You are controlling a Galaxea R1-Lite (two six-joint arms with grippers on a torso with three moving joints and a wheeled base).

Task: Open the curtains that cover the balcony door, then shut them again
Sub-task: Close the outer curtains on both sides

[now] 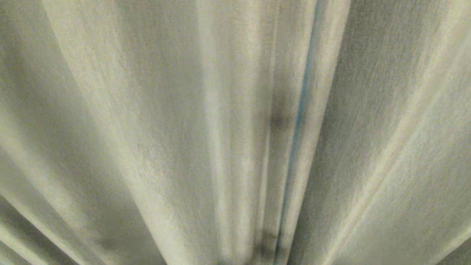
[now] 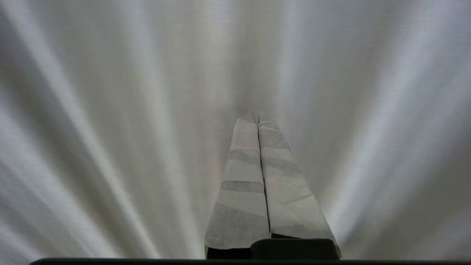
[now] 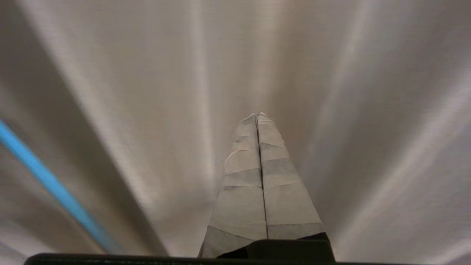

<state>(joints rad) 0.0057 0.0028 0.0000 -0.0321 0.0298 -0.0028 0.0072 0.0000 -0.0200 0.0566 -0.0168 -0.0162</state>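
The curtains [image 1: 154,121] fill the whole head view as pleated beige-grey fabric, drawn together, with a thin bluish slit [image 1: 300,110] where two edges meet. The balcony door is hidden behind them. Neither arm shows in the head view. In the left wrist view my left gripper [image 2: 257,118] is shut, its tape-wrapped fingers pressed together with nothing between them, tips close to the curtains [image 2: 110,110]. My right gripper [image 3: 258,115] is likewise shut and empty, pointing at the curtains [image 3: 349,110]; whether either tip touches the fabric I cannot tell.
A bright blue strip [image 3: 48,176] shows in a gap of the folds in the right wrist view. Fabric surrounds both grippers on every side.
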